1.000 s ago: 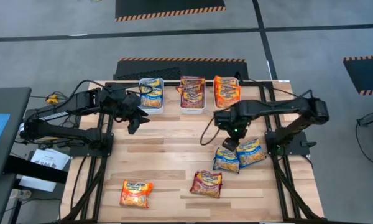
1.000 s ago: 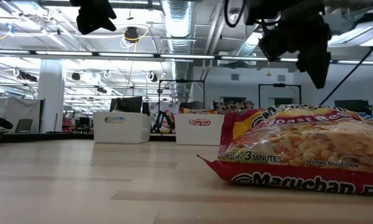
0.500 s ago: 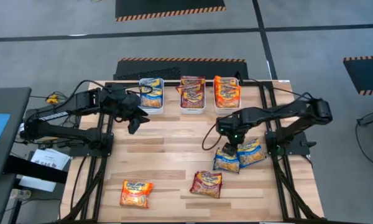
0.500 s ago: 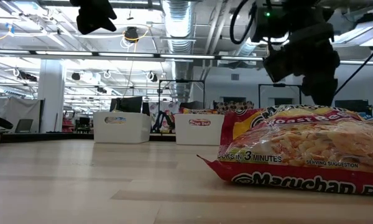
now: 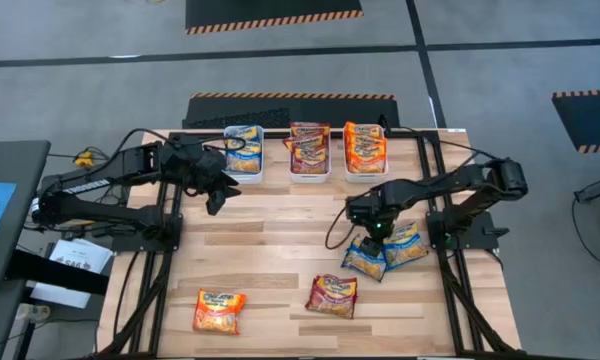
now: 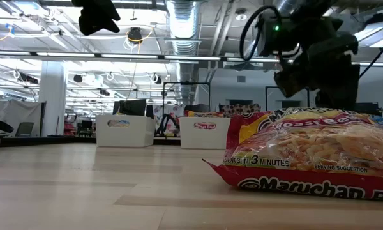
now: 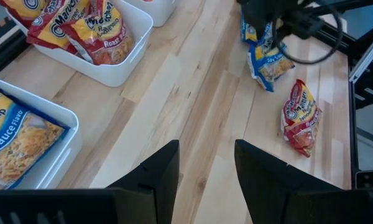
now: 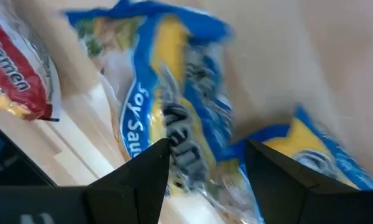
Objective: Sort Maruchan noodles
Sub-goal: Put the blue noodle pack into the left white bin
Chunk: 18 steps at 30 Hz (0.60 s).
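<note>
Three white bins stand in a row along the far edge of the table point(image 5: 280, 240): the left bin point(image 5: 244, 152) holds blue packets, the middle bin point(image 5: 310, 152) maroon ones, the right bin point(image 5: 365, 150) orange ones. Four packets lie loose on the wood: two blue packets, one point(image 5: 364, 258) touching the other point(image 5: 404, 245), at right of centre; one maroon packet point(image 5: 332, 295) near the front edge; one orange packet point(image 5: 218, 310) at front left, well apart from the rest. The right gripper point(image 5: 373, 236) is directly over the left-hand blue packet, fingers spread apart and holding nothing; its wrist view shows that packet point(image 8: 174, 124) between the fingers. The left gripper point(image 5: 216, 198) hangs beside the left bin, fingers parted, nothing held. A black cable point(image 5: 333, 215) loops beside the right arm. From the low camera, the maroon packet point(image 6: 306, 153) blocks the lower right of the table.
</note>
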Each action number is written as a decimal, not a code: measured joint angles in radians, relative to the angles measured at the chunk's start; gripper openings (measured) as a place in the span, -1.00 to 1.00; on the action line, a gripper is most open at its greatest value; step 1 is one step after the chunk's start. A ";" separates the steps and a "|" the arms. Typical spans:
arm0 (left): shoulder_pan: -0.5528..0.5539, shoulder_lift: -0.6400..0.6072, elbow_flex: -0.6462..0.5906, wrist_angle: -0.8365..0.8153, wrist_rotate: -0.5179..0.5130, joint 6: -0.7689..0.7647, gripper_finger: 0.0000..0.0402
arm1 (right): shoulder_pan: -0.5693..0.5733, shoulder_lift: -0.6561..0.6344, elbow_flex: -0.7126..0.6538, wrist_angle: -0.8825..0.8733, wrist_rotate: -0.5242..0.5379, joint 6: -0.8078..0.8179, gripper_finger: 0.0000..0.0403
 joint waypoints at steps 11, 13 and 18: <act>0.000 0.000 -0.001 0.001 -0.025 0.001 -0.29 | 0.044 0.105 0.002 0.028 -0.033 0.024 -0.17; 0.000 0.000 0.000 0.000 -0.025 0.001 -0.29 | 0.044 0.100 0.001 0.030 -0.032 0.042 -0.37; 0.000 0.000 -0.001 0.001 -0.025 0.001 -0.29 | 0.031 0.050 0.000 0.042 -0.022 0.073 -0.89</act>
